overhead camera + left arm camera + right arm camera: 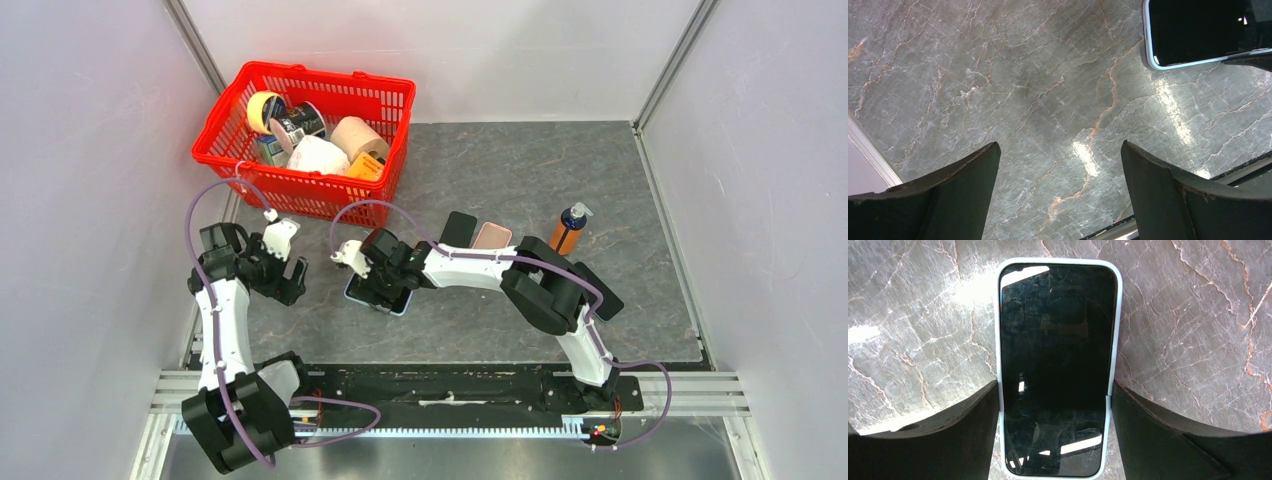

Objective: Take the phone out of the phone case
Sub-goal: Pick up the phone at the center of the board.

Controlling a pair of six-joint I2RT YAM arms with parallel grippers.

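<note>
The grey marbled table (600, 180) carries a red basket (385, 95) full of rolls and tins at its far left corner. Everything else lies nearer the arm bases than that basket.

The right gripper (1054, 385) reaches to a spot just in front of the basket's near right corner. Its fingers (963, 430) press against both long edges of the phone case (1058, 261), grasping it across its width.

The left gripper (1060, 145) hangs in front of the basket's near left corner, released, jaws spread wide over bare table with nothing between them.

The phone (1058, 355) lies flat on the table, dark screen up, seated in its pale blue case. Its long axis runs in line with the right fingers, straight away from that wrist, and its far end sticks out past the fingertips.

An orange bottle (568, 232) stands upright, well to the right of the basket. Two flat slabs, one black (458, 228) and one pink (491, 236), lie between the bottle and the basket.
</note>
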